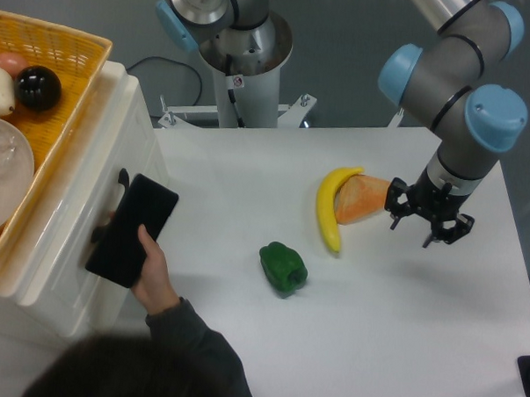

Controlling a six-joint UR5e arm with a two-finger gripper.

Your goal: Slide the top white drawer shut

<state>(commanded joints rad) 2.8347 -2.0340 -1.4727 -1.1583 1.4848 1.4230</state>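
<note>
At the left edge of the bench point(249, 171), the top white drawer point(71, 216) sits flush in the cabinet front, with the yellow wicker basket point(64, 75) resting on top. A person's hand point(152, 277) holds a dark phone point(132, 230) against the drawer front, covering most of the handles. Well apart, at the right side, the end effector point(429, 230) hangs above the bench with fingers spread and nothing held, just beside an orange item point(362, 198) touching a banana point(328, 210). A green pepper point(283, 267) lies between.
</note>
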